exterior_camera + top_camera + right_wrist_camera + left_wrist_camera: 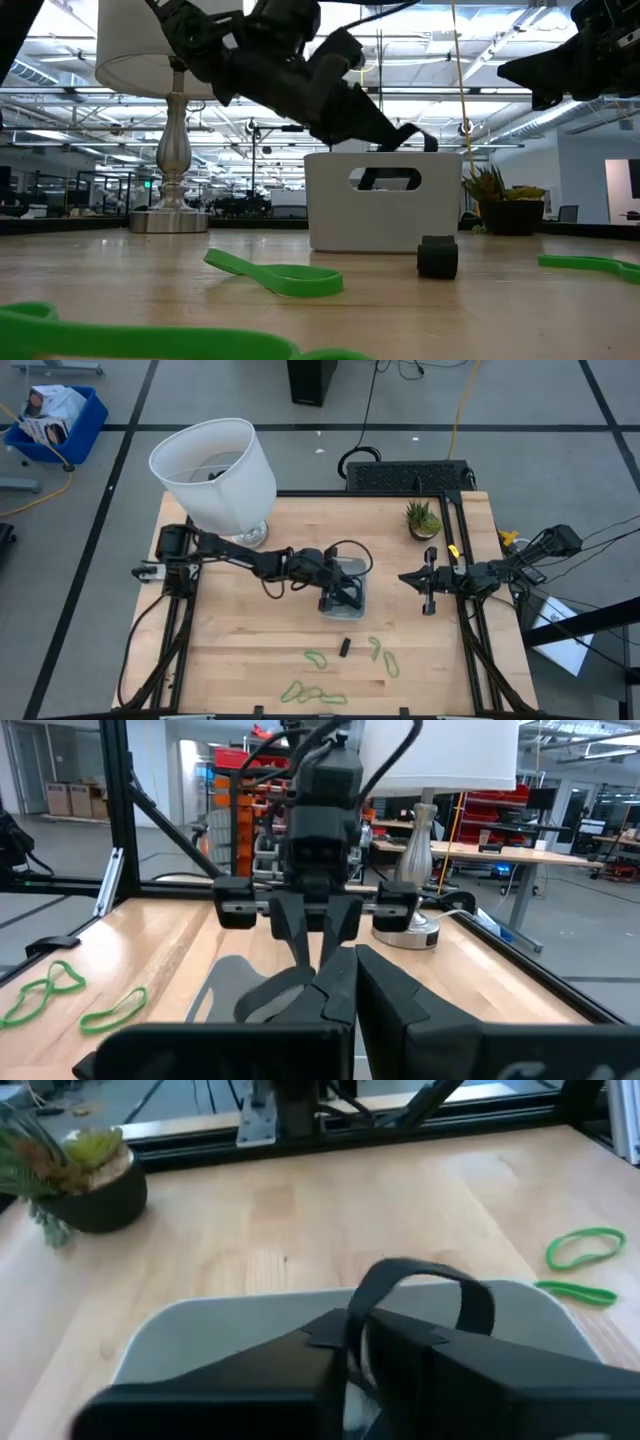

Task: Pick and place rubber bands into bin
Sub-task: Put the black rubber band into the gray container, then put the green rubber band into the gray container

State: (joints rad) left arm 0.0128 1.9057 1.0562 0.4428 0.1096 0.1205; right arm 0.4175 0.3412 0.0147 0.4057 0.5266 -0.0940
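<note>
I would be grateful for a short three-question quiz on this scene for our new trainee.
1. True or false: the left end effector is above the bin.
2. What colour are the rubber bands lying loose on the table? A green, B red, C blue.
3. Fill in: the arm waiting off to the side, away from the bin, is the ___ arm.

Key: 1 true; 2 A; 3 right, its end effector is beside the bin, not over it.
</note>
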